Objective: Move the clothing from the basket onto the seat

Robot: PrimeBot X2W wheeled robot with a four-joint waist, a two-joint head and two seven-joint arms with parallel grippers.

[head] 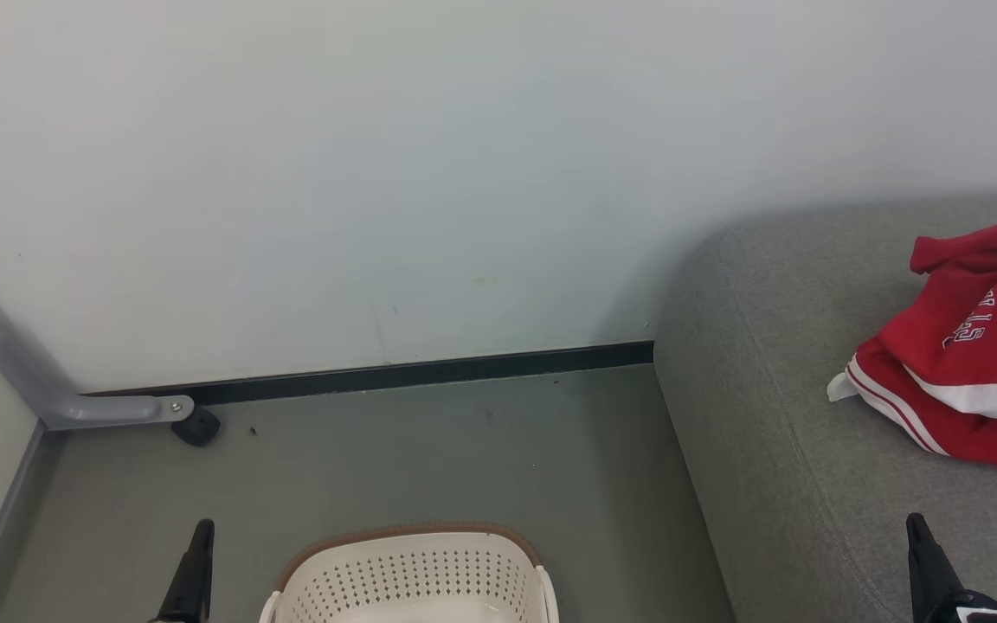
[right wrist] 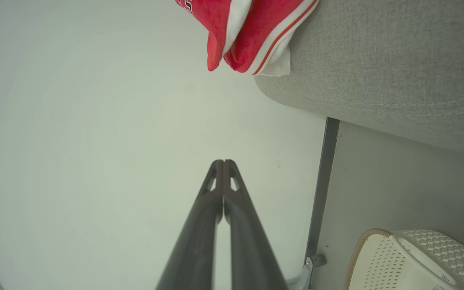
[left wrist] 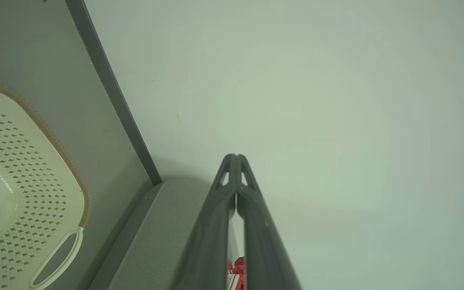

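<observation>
Red clothing [head: 966,346] lay on the grey seat [head: 775,389] at the right edge; the basket [head: 412,575] sat on the floor [head: 464,450], bottom centre. The left gripper [left wrist: 235,158] and right gripper [right wrist: 223,162] had jaws pressed together, holding nothing.

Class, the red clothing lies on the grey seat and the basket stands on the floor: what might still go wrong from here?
1. The head view cuts off most of the basket, so a garment left inside might be missed.
2. The shut right tool appears close to the clothing on the seat; a careless sweep might drag the loose heap towards the edge.
</observation>
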